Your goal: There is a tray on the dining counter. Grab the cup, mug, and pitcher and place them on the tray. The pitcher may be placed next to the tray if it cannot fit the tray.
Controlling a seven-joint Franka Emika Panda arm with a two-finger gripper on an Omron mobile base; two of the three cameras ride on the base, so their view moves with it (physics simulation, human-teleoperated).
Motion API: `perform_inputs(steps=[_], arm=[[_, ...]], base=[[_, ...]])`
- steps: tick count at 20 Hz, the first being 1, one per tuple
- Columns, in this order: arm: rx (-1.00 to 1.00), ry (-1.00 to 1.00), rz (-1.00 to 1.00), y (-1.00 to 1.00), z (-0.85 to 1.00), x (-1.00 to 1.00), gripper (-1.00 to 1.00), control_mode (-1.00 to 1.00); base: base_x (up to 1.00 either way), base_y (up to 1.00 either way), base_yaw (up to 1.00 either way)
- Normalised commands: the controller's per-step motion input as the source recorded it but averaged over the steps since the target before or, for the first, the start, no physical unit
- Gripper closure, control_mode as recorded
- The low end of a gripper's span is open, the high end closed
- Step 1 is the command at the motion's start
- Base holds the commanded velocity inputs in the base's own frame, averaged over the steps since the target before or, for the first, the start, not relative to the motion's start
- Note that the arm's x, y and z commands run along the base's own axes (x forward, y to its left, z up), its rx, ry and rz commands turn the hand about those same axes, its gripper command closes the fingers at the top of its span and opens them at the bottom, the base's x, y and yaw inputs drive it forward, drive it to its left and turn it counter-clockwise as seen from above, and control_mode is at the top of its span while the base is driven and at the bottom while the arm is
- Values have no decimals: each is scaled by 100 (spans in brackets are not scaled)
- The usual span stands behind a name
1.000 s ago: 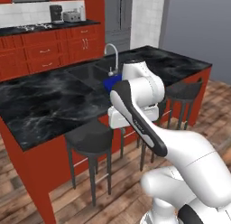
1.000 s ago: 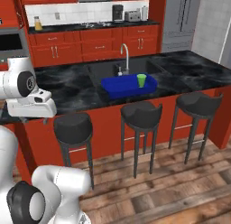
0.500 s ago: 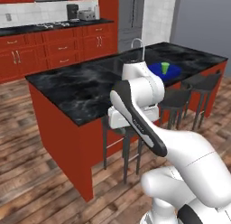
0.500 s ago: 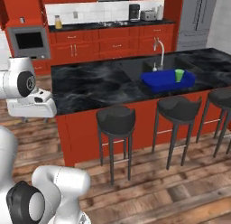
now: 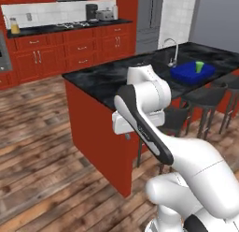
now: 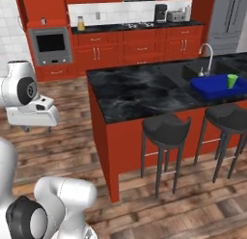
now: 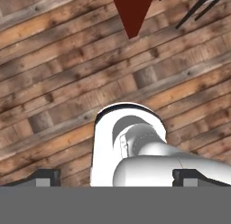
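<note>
The blue tray (image 5: 190, 73) (image 6: 214, 86) lies on the black dining counter (image 5: 107, 79) (image 6: 130, 91) by the faucet (image 6: 207, 55). The green cup (image 5: 199, 66) (image 6: 232, 81) stands upright in the tray. My gripper (image 6: 37, 130) hangs well left of the counter's end, over the wooden floor, and points down. In the hand view the gripper (image 7: 118, 178) is open, with mostly floor planks beyond its jaws. The mug is out of view. A small yellow vessel (image 6: 80, 24) (image 5: 15, 26) on the wall counter could be the pitcher; it is too small to tell.
Dark round stools (image 6: 166, 129) (image 6: 229, 116) stand along the near side of the dining counter. Red cabinets, a built-in oven (image 6: 50, 43), a coffee machine (image 6: 160, 12) and a toaster line the far wall. Open wooden floor (image 5: 42, 133) stretches left of the counter's end.
The whole picture has shifted: the base has moved, so the dining counter, tray and cup now lie further right and farther off. The arm keeps its pose and the gripper stays open.
</note>
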Motion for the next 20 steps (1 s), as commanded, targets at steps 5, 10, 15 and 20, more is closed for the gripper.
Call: perform_inputs(steps=[5, 10, 15, 20], arm=[[0, 0, 0, 0, 0, 0, -100, 100], [0, 0, 0, 0, 0, 0, -100, 100], [0, 0, 0, 0, 0, 0, -100, 100], [0, 0, 0, 0, 0, 0, -100, 100]], base=[[64, 100, 0], [93, 100, 0], [100, 100, 0], [100, 100, 0]])
